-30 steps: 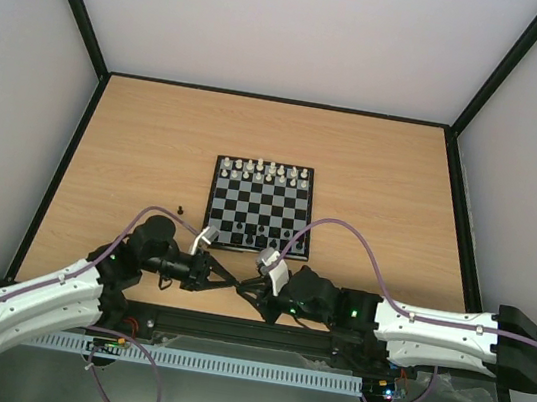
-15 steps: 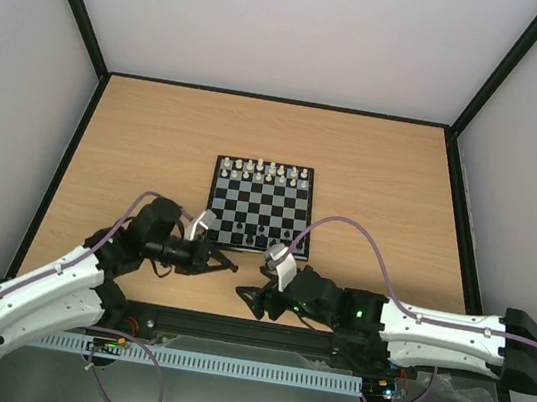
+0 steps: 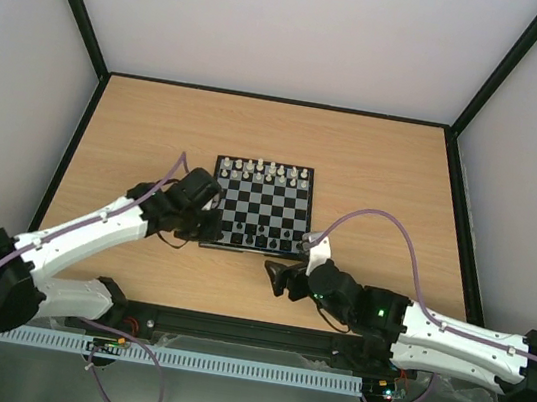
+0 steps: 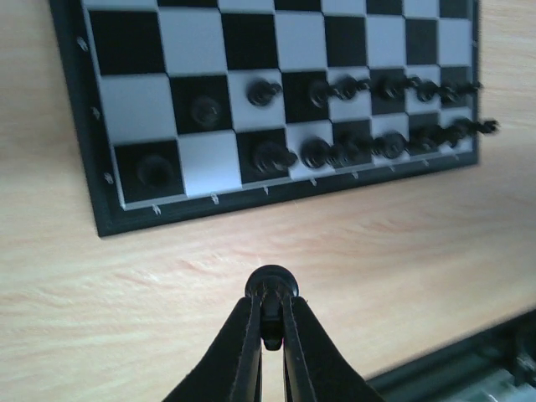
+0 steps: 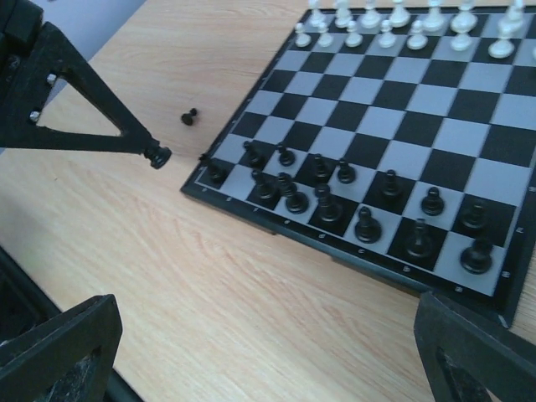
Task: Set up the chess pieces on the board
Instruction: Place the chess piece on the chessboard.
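White pieces (image 3: 265, 170) line the board's (image 3: 261, 200) upper edge, and black pieces (image 5: 360, 222) nearly fill its lower rows. By the lower-left corner, the left claw (image 4: 270, 318) is clamped on a black piece (image 4: 270, 283). A stray piece (image 5: 189, 116) waits on the desk (image 3: 383, 178). The right claw (image 3: 285, 274) gapes, holding nothing.

A robotics lab test cell: the pale wood-laminate desk (image 3: 385, 168) fills the frame's middle, boxed in by plain white panel walls (image 3: 295, 23) on black metal struts (image 3: 76, 0) (upper left and upper right), with a white slotted cable duct (image 3: 224, 366) along the bottom edge.
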